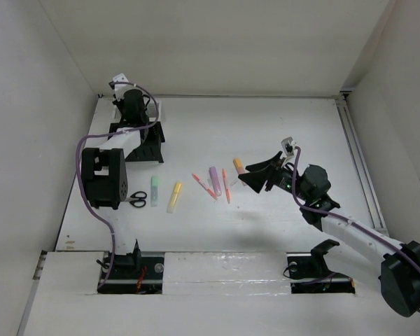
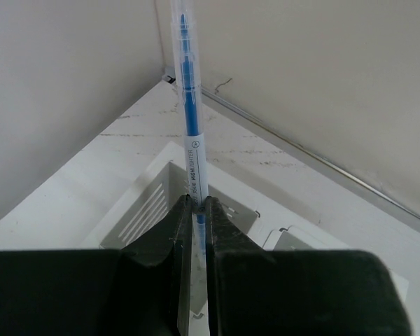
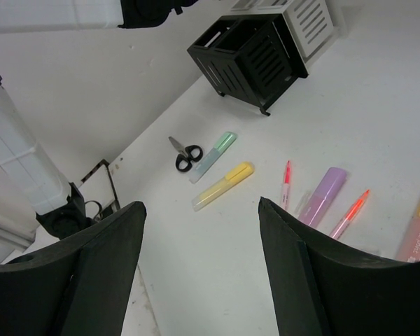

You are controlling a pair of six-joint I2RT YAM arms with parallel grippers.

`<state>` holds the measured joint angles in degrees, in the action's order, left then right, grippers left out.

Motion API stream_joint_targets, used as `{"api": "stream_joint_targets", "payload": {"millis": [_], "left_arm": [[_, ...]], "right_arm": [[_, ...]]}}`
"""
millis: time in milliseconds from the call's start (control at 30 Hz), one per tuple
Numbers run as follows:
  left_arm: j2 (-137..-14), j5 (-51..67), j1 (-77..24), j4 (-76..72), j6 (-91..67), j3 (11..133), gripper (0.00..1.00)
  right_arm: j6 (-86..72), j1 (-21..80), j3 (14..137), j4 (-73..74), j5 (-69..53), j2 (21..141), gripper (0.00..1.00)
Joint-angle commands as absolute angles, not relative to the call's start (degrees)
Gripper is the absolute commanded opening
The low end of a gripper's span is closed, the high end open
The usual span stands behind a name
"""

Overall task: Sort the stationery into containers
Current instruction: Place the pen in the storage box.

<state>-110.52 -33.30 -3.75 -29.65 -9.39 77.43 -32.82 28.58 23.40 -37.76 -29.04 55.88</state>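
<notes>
white table (image 1: 266, 126), scuffed, boxed in by plain white walls on three sides; arm bases sit at the near edge. nearest of the loose stationery, left of centre, we see black-handled scissors (image 1: 138, 199), a green marker (image 1: 154, 190) and a yellow marker (image 1: 174, 197), both markers lying roughly near-to-far. further right is a cluster: a red pen (image 1: 203, 185), a purple marker (image 1: 215, 179), an orange pen (image 1: 225, 185) and an orange marker (image 1: 239, 166), all flat on the table. the right gripper (image 1: 255, 175) hangs just right of that cluster, fingers spread wide with nothing between them.

far left, the black organiser (image 1: 147, 143) stands on the table with the white organiser (image 3: 311, 21) just behind it, close to the back wall. we cannot tell what is inside either one (the mesh walls hide the compartments).

the left gripper (image 2: 197, 206) is over the white organiser, fingers pressed together on a blue pen (image 2: 189, 105). the pen's long axis runs roughly upright, crosswise to the fingers, capped blue tip at the upper end. its other end sticks out below the fingers.
</notes>
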Motion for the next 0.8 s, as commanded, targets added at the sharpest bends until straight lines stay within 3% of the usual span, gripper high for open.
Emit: {"api": "stream_joint_targets", "payload": {"millis": [0,767], "left_arm": [[-109.8,-34.3,-3.7,-33.3,-11.5,75.2,0.0],[-110.3,-36.7,-4.3,-26.9,-16.7,76.2,0.0]], "right_arm": [[-32.8,29.0,23.3,-41.5,-30.2,54.8,0.72],[-32.3,29.0,22.8,-40.4,-29.6,54.2,0.72]]}}
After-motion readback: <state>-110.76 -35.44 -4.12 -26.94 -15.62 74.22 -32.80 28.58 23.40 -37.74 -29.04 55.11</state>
